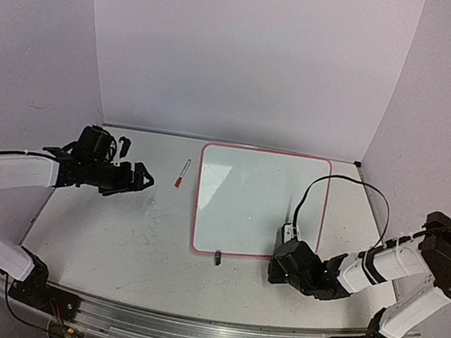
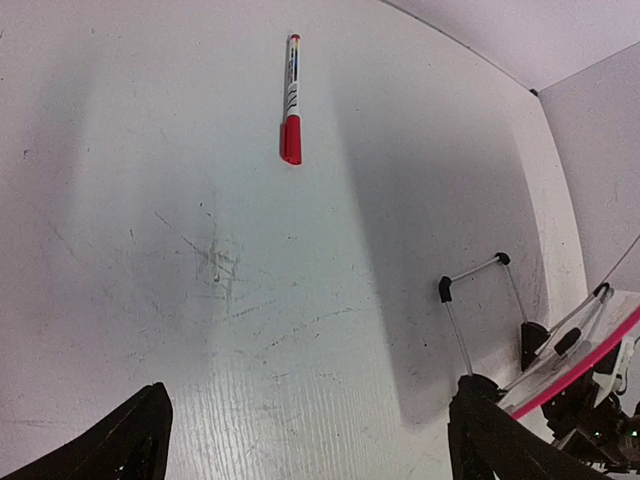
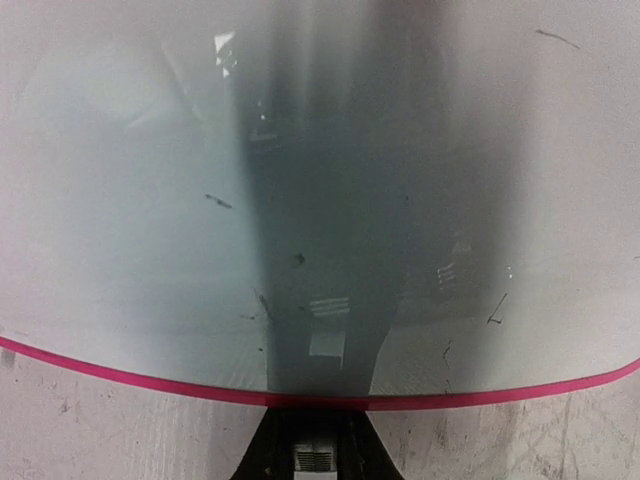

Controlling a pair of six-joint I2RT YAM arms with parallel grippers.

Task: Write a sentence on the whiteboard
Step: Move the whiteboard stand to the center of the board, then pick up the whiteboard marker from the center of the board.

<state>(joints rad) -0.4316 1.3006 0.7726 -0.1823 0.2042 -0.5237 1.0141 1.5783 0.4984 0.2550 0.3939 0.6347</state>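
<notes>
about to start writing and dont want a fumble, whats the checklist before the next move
1. Pink-framed glossy whiteboard blank: ok, no lettering.
2. Red-capped white marker pen free to pick: ok, it lies alone on the white table, left of the whiteboard.
3. Marker pen uncapped: not ok, the red cap looks on.
4. Left gripper open: ok, hovering beside the marker pen.
5. Right gripper steadying the whiteboard: cannot tell; it is shut at the near frame edge.

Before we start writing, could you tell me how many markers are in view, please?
1. The red-capped marker lies on the table, left of the whiteboard, ahead of the open left tool. Another might be hidden beneath the right arm.
</notes>
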